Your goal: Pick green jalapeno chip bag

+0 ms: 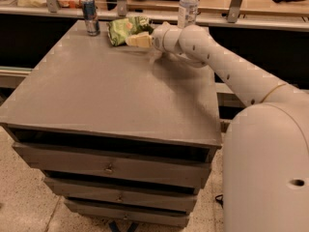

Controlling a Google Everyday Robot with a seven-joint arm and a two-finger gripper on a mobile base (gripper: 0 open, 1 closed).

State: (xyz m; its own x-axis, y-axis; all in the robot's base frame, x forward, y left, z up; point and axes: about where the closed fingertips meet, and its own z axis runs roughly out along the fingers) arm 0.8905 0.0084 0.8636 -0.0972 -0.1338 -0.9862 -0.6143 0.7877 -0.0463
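A: Item one, the thing to be picked?

B: Green chip bag (124, 29). Glossy and wrinkled. It lies on the far edge of the grey cabinet top (106, 100), upper middle of the frame.

A: Item two, the gripper?

B: Gripper (130, 40). Pale tan, pointing toward the left of the frame, low over the top. It sits at the bag's lower right edge, touching it or just beside it. It is open. Whether it is holding the bag cannot be told.

A: What carries it?

B: White arm (227, 69), running from the bulky white body (268, 173) at lower right up to the upper middle.

A: Other goods on the top?

B: One slim blue-silver can (90, 16), upright, just to the left of the bag at the far left corner. One clear water bottle (187, 6) with a white label, upright, to the right of the bag and behind the arm's wrist.

A: The furniture?

B: Grey cabinet with stacked drawers (110, 168) below the top, each with a small knob. It stands on a speckled floor (24, 202). A counter (270, 18) runs behind it across the top of the frame.
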